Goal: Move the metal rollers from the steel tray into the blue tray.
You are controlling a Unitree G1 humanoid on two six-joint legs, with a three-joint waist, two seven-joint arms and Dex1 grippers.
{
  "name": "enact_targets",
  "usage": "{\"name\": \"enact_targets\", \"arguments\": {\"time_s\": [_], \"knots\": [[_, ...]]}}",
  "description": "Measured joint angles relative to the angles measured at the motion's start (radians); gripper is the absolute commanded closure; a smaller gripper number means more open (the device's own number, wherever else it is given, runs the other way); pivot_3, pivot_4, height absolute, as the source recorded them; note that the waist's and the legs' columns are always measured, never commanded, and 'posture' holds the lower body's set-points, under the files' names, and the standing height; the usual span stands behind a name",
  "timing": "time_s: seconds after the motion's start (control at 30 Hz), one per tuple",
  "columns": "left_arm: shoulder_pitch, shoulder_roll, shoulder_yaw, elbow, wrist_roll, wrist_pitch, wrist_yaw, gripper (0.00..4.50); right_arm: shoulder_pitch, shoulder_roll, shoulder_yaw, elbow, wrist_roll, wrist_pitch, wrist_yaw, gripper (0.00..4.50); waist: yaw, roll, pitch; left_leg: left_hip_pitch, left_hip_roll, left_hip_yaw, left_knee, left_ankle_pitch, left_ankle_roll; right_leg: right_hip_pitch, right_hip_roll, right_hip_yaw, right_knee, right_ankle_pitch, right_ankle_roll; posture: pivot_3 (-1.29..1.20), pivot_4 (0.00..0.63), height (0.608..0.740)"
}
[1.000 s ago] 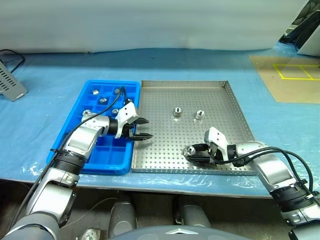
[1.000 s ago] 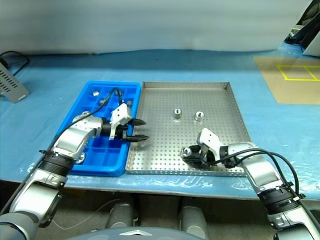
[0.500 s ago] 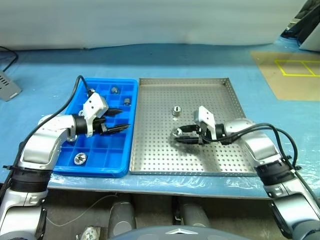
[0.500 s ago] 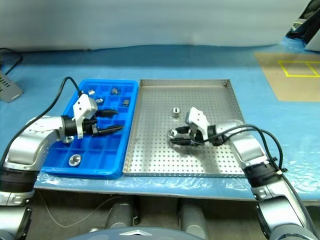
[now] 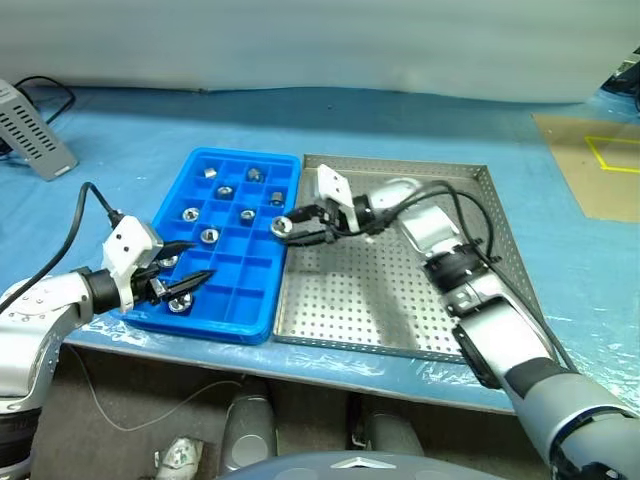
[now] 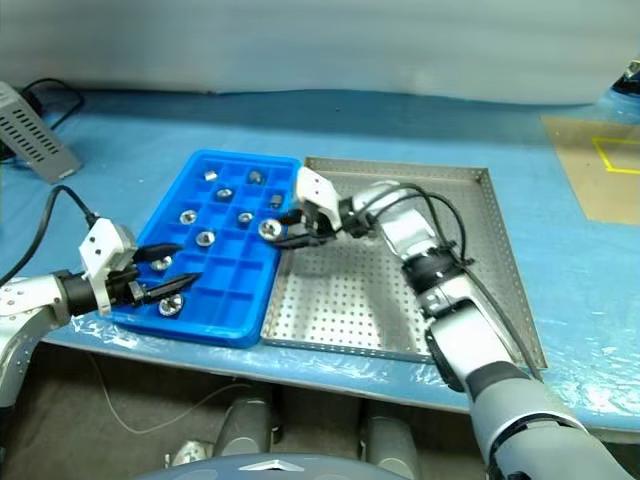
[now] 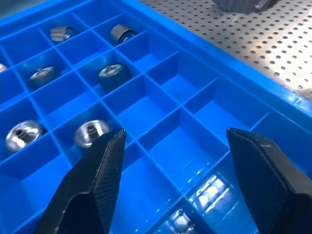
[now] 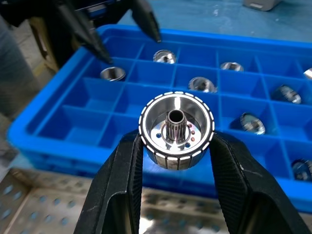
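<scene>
Our right gripper (image 8: 175, 161) pinches a metal roller (image 8: 176, 131) just over the blue tray's (image 5: 262, 318) right rim; released crooked, it could catch a divider or drop back into the steel tray (image 5: 400, 310). Our left gripper (image 5: 180, 270) hangs spread, empty.

The steel tray (image 5: 505, 265) is partly covered by the right arm (its middle especially). At the upper left, a grey box (image 5: 35, 128) runs off the edge. The yellow-marked mat (image 5: 600, 160) at right is cut off too.
</scene>
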Motion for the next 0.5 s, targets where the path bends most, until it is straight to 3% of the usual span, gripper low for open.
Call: {"name": "enact_targets", "arguments": {"time_s": [0.27, 0.5], "knots": [[0.025, -0.022, -0.005, -0.039, -0.018, 0.011, 0.057, 1.01, -0.021, 0.069, -0.019, 0.194, -0.081, -0.103, -0.127, 2.84, 0.017, 0.0, 0.0, -0.001, 0.001, 0.0, 0.0, 0.0, 0.0, -0.001, 0.001, 0.0, 0.0, 0.0, 0.0, 0.22, 0.15, 0.74], [-0.017, -0.024, -0.05, -0.028, -0.019, 0.01, 0.063, 1.01, -0.017, 0.137, -0.016, 0.196, -0.118, -0.105, -0.162, 2.84, 0.016, 0.0, 0.0, -0.001, 0.001, 0.0, 0.0, 0.0, -0.001, -0.002, 0.001, 0.0, 0.002, 0.0, 0.0, 0.2, 0.15, 0.74]]}}
